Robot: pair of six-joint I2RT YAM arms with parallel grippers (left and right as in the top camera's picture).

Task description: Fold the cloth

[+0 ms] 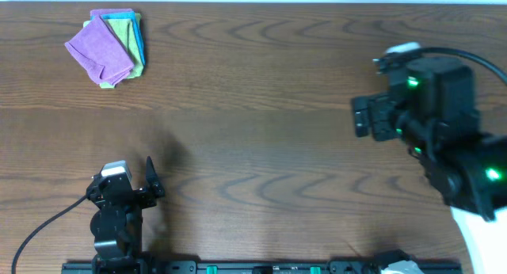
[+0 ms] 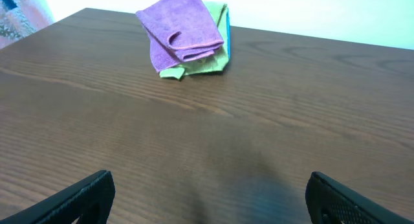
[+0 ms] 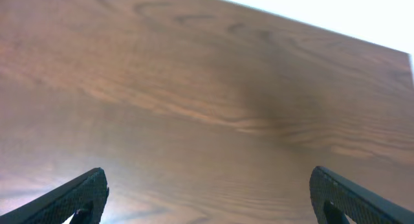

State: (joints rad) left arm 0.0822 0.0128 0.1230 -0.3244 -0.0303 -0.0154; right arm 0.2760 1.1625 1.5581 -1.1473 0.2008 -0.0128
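Observation:
A stack of folded cloths lies at the table's far left. A purple cloth is on top, over a green one and a blue one. The stack also shows in the left wrist view, with the purple cloth on top. My left gripper is open and empty near the front edge, well short of the stack; in its wrist view only bare wood lies between the fingers. My right gripper is open and empty over the right side of the table, and its wrist view shows only wood.
The brown wooden table fills the view. The left arm's cable runs along the front left. A rail runs along the front edge.

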